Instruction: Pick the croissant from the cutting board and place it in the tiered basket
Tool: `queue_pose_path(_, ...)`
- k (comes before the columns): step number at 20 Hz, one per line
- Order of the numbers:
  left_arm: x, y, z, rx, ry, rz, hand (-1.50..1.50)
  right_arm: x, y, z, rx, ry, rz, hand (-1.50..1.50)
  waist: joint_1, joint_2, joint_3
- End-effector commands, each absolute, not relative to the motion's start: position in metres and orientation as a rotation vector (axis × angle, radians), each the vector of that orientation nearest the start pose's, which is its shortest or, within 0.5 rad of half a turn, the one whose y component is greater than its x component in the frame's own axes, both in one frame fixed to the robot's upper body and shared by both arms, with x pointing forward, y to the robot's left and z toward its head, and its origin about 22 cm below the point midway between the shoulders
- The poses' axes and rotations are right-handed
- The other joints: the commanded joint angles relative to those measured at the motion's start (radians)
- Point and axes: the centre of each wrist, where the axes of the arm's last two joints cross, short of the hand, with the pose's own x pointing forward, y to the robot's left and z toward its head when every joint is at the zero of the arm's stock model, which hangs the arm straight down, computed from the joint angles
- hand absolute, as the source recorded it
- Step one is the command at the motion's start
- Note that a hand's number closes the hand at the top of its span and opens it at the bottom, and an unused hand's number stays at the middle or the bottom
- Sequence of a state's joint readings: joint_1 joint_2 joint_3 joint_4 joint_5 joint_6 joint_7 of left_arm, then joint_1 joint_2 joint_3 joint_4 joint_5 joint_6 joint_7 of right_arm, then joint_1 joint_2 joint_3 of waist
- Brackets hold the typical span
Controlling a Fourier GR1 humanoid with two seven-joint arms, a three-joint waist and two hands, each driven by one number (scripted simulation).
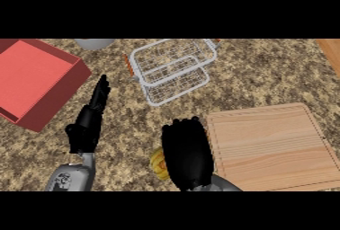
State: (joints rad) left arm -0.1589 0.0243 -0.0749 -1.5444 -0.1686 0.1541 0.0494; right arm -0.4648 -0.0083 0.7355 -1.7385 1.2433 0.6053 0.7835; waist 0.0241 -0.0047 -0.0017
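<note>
The wooden cutting board (272, 143) lies at the right with nothing on it. My right hand (187, 155) hovers just left of the board, back of the hand up, fingers curled above a yellow squash (157, 162). Only a sliver of the squash shows at the hand's left side. The white wire tiered basket (174, 67) stands at the upper middle, some way beyond the right hand. My left hand (90, 121) rests at the left, open, with straight fingers pointing toward the far side and holding nothing.
A red box (36, 76) fills the upper left, close to the left hand's fingertips. A grey bowl (93, 42) peeks in at the top edge. A wooden edge (330, 51) shows at the upper right. The speckled counter (266, 81) spreads between basket and board.
</note>
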Motion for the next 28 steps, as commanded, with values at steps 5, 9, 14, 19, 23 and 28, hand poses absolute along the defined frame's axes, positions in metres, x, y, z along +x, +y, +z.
queue_pose_path(5,0.259,0.203,0.026,0.176,-1.645,-0.119,0.0,0.198,-0.034,0.228,-1.19,-1.397,1.311,1.5,-0.007,-0.006,0.0)
queue_pose_path(9,0.28,0.197,0.049,0.163,-1.673,-0.118,0.0,0.216,-0.029,0.266,-1.186,-1.442,1.245,1.5,-0.008,-0.004,0.0)
queue_pose_path(14,0.269,0.199,0.021,0.198,-1.653,-0.128,0.0,0.225,-0.023,0.294,-1.09,-1.462,1.168,1.5,-0.005,-0.005,-0.001)
queue_pose_path(19,0.28,0.21,0.034,0.174,-1.676,-0.123,0.0,0.248,-0.019,0.324,-0.909,-1.506,1.034,1.5,-0.003,0.0,-0.001)
queue_pose_path(23,0.278,0.199,0.022,0.183,-1.667,-0.117,0.0,0.265,0.005,0.333,-0.969,-1.492,1.05,1.5,-0.005,0.004,-0.001)
queue_pose_path(28,0.271,0.199,0.037,0.185,-1.684,-0.129,0.0,0.304,0.014,0.332,-1.067,-1.433,1.057,1.5,0.0,0.006,0.0)
